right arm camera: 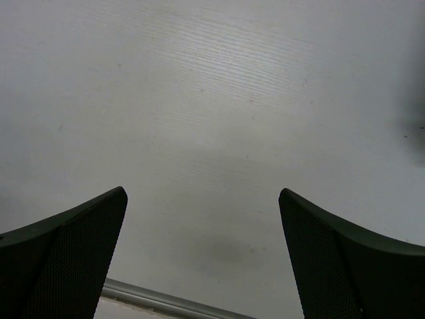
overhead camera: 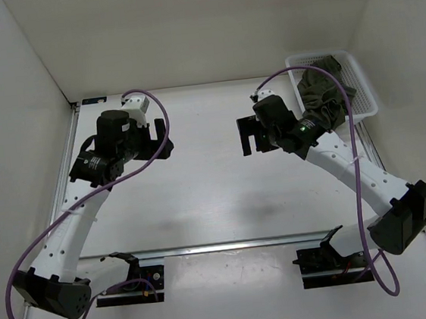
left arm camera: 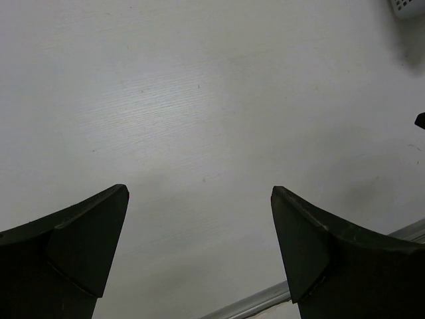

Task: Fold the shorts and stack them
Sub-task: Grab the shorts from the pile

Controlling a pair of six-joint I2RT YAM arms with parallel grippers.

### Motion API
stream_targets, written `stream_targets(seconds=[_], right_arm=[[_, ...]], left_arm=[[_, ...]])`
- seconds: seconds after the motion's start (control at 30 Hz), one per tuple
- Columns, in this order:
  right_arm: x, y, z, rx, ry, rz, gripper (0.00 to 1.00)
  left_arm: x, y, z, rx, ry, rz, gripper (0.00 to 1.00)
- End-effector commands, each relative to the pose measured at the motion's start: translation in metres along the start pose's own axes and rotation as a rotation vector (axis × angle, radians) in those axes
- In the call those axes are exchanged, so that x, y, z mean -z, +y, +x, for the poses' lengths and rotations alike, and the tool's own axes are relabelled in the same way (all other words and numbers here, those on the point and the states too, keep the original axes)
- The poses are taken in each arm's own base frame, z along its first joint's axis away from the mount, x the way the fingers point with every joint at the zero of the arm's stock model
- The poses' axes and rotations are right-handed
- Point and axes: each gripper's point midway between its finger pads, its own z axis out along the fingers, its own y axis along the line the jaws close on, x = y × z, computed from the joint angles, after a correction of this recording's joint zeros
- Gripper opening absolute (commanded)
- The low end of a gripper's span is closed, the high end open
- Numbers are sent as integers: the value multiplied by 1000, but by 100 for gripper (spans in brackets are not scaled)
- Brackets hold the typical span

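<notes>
While the left tool (overhead camera: 162, 139) and right tool (overhead camera: 249, 136) hang released, the soft, light shorts (overhead camera: 318, 87) heaped in the basket (overhead camera: 363, 86) likely want a top-fold pinch.

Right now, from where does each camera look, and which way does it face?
Top external: above and behind the arms, facing down at the table, left gripper, right gripper, and shorts in the basket.
Left wrist: on the left wrist, facing down at bare table; its open fingers show.
Right wrist: on the right wrist, facing bare table; its open fingers show.
Shared: top and left wrist both show the basket.
</notes>
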Motion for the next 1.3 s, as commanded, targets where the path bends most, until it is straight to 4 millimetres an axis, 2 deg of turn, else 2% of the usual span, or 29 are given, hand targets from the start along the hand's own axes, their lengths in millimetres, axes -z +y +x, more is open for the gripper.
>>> stream_targets(seconds=[0.0,0.17,0.3,0.33,0.4,0.43,0.47,0.5,0.53,0.57,0.63,0.67,0.7,0.73,0.77,0.8,0.83,0.87,0.9,0.93,0.97,1.0,1.03,1.1,1.13,1.2,1.23,1.27], right_arm=[[13,-9,-18,-39,-66,47,100],[23,-32,-19,-49,-102,145,100],[31,-67,-20,-91,-124,239,100],[31,-90,-22,-123,-124,288,100],[38,-108,-35,-164,-146,298,100],[43,-137,-41,-216,-158,345,98],[49,-149,-53,-246,-179,347,91],[43,-162,-56,-282,-166,348,88],[45,-185,-58,-349,-153,349,87],[39,-199,-69,-379,-143,357,83],[36,-230,-73,-443,-127,404,82],[18,-241,-71,-458,-87,419,82],[18,-249,-85,-465,-111,427,82],[13,-263,-88,-493,-108,447,82],[-10,-274,-81,-520,-55,450,84],[-10,-288,-94,-545,-85,467,93],[-19,-291,-98,-554,-79,438,98],[-44,-301,-91,-567,-32,437,100],[-46,-310,-107,-578,-70,442,100],[-70,-324,-96,-594,-18,452,100],[-82,-327,-100,-594,-15,439,100],[-82,-337,-115,-599,-52,436,100],[-111,-349,-103,-627,-8,430,100],[-134,-355,-102,-630,5,416,100],[-153,-361,-103,-630,5,407,98],[-167,-365,-104,-638,2,368,91],[-174,-366,-106,-647,-3,356,75],[-175,-365,-109,-645,-15,343,64]], left_arm=[[-2,0,7,14,23,-3,100],[-7,6,19,15,50,-29,100],[-16,9,24,26,79,-44,100],[-18,7,27,27,92,-32,100],[-17,6,22,36,81,-30,100],[-20,6,24,36,90,-31,100],[-20,6,24,36,90,-31,100],[-20,9,24,35,87,-46,100],[-20,11,23,35,84,-58,100],[-27,16,30,35,110,-83,100],[-33,21,34,45,129,-111,100],[-38,22,38,45,147,-115,100],[-38,21,34,54,138,-114,100],[-41,22,37,55,149,-116,100],[-43,22,39,55,158,-118,100],[-46,25,40,54,165,-131,100],[-45,24,36,54,155,-129,100],[-48,27,38,53,166,-142,100],[-53,28,42,53,182,-146,100],[-54,29,40,52,180,-155,100],[-57,29,42,52,189,-157,100],[-62,30,42,52,200,-159,100],[-63,31,46,53,219,-163,100],[-69,33,47,51,229,-176,100],[-73,37,47,49,234,-197,100],[-71,44,39,75,204,-250,100],[-70,49,33,83,183,-287,100],[-69,51,32,94,177,-303,100]])
